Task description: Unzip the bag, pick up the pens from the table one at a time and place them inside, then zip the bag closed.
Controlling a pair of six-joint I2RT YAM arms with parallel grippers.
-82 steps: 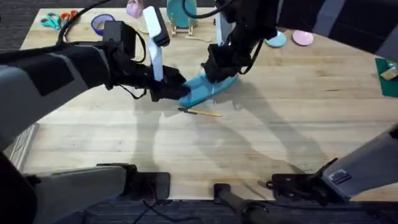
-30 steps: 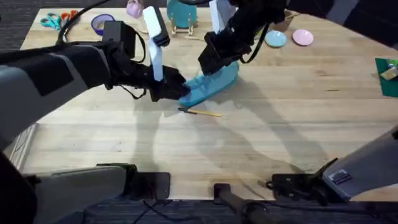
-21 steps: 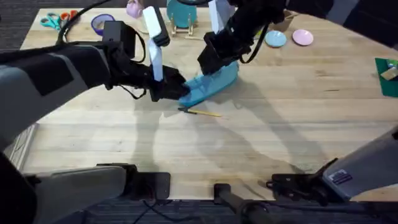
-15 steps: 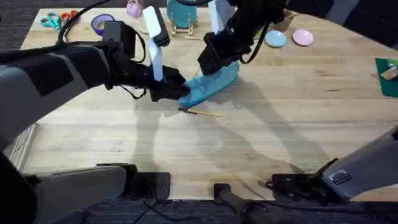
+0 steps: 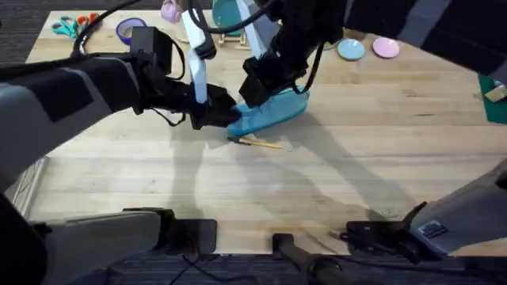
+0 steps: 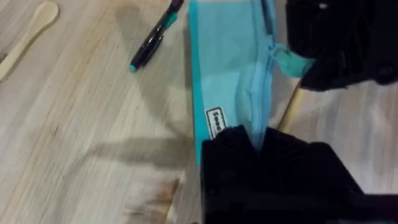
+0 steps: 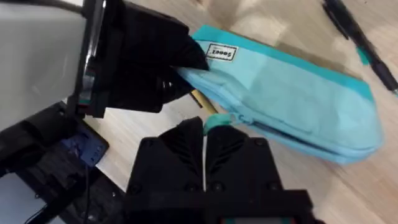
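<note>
The teal-blue bag (image 5: pixel 277 109) lies slanted on the table (image 5: pixel 356 158). My left gripper (image 5: pixel 224 117) is shut on its near-left end, by the white label (image 6: pixel 216 122); the left wrist view shows those fingers (image 6: pixel 258 138) clamped there. My right gripper (image 5: pixel 255 89) is shut on the teal zipper pull (image 7: pixel 217 119), close to the left gripper (image 7: pixel 168 62). The yellow pen (image 5: pixel 257 142) lies just in front of the bag, partly under it (image 7: pixel 202 101). A black pen (image 6: pixel 154 37) with a teal tip lies on the wood beyond the bag (image 7: pixel 292 87).
A pale wooden spoon (image 6: pixel 28 36) lies off to one side. Along the table's far edge are scissors (image 5: pixel 71 24), a purple tape roll (image 5: pixel 129 29), a teal stand (image 5: pixel 226 16), a light blue disc (image 5: pixel 351 50) and a pink disc (image 5: pixel 386 47). A green item (image 5: pixel 495 91) sits at the right edge.
My right gripper has slid left along the bag with the zipper pull, closer to the left gripper. The bag's far end shifted slightly. The left gripper has held still.
</note>
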